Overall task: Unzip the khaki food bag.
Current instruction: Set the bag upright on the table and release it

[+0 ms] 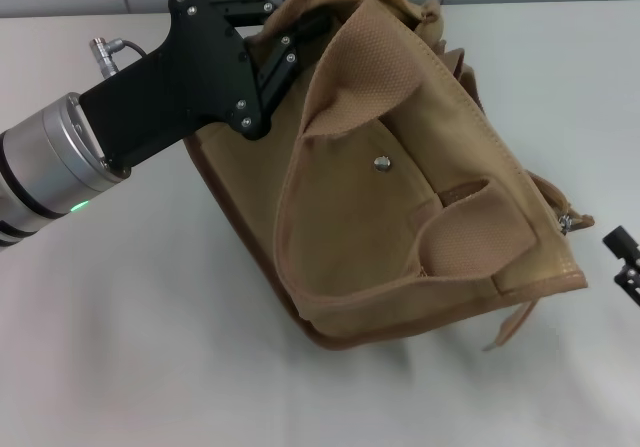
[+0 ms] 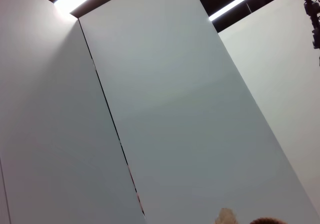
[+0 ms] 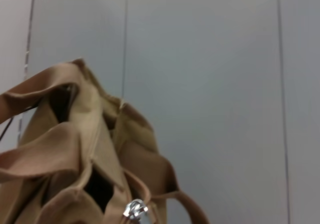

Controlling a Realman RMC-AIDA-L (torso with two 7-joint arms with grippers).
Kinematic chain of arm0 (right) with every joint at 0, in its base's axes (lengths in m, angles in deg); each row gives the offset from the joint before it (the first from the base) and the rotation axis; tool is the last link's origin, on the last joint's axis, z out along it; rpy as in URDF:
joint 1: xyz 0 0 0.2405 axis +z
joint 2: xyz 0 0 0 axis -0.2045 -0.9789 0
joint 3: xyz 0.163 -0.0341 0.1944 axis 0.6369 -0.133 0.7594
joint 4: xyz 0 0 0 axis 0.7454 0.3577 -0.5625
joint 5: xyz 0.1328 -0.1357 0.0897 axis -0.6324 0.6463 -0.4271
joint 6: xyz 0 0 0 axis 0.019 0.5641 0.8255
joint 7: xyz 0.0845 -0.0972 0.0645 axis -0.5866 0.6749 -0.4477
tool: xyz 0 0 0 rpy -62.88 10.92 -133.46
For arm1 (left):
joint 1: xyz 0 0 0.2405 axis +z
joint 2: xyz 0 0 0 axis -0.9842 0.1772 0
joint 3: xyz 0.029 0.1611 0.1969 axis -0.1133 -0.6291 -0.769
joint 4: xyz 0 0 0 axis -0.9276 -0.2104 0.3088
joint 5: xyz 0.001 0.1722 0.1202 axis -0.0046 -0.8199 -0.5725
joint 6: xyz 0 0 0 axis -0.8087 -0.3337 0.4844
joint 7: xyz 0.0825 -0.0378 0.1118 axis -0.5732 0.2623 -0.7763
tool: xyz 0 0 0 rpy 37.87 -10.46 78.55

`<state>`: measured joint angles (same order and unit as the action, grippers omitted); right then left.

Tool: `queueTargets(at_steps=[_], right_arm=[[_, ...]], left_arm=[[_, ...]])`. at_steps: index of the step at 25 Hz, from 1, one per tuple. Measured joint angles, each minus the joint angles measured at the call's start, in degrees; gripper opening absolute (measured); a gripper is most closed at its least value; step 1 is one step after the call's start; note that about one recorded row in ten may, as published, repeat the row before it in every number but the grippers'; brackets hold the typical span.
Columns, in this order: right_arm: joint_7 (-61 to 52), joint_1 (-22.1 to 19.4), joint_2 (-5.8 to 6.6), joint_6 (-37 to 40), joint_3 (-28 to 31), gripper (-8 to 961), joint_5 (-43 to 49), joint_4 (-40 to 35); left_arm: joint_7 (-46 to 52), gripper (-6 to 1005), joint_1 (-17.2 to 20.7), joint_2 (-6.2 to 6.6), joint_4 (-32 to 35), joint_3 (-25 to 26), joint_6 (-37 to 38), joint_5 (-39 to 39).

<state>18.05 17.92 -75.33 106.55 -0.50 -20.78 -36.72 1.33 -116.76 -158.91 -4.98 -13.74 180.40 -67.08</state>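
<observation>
Left gripper (image 1: 290,42) has your bag's (image 1: 400,217) far end, can't tell how tightly; right gripper (image 1: 625,262) sits beside the zipper pull (image 1: 566,223), grip unclear too.

The khaki food bag (image 1: 400,197) was a plain tan canvas, with wide handles (image 1: 470,237) of the same tan in a finely dotted weave. A silver snap (image 1: 381,164) shone on the bag's front pocket, and darker brown trim (image 1: 255,252) edged its base. At the bag's end nearest the right gripper (image 1: 625,259), a silver zipper pull (image 3: 135,209) glinted. That gripper was black. The left gripper (image 1: 262,47), at the bag's far side, was matte black with small silver screws, on a silver wrist with black bands showing a green light (image 1: 78,206). The table (image 1: 150,347) under the bag was plain white, and the wall panels (image 3: 200,83) behind it pale grey.
</observation>
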Motion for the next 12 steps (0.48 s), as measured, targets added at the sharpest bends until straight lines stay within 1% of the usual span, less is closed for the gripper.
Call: queueTargets(at_steps=[2,4,5,6,8,10,12], right_arm=[[0.03,0.17,-0.05,-0.87,0.02,684,0.73,-0.52],[0.04,0.49,-0.37,-2.53,0.03,684,0.89,-1.13],[0.04,1.02,-0.82,-4.25,0.02,684,1.51,-1.86],[0.04,1.02,-0.82,-4.25,0.02,685,1.51,-1.86],[0.06,1.81,-1.26,-5.47,-0.02,685,3.17,-2.71],[0.07,3.35,-1.72,-6.60,-0.01,662,7.11,-4.31],[0.08,3.86,-1.87,-6.95,-0.02,638,8.51,-4.78]], left_arm=[[-0.02,77,0.00,0.00,-0.01,0.00,0.08,0.00],[-0.09,77,0.00,0.00,-0.01,0.00,0.12,0.00],[-0.10,77,-0.01,0.00,-0.02,0.00,0.13,0.02],[-0.10,77,-0.01,0.00,-0.02,0.00,0.13,0.02],[-0.08,77,-0.06,0.00,-0.02,0.00,0.14,0.03],[-0.06,77,-0.08,0.00,-0.02,0.00,0.15,0.04],[-0.04,77,-0.05,0.00,-0.02,0.00,0.16,0.04]])
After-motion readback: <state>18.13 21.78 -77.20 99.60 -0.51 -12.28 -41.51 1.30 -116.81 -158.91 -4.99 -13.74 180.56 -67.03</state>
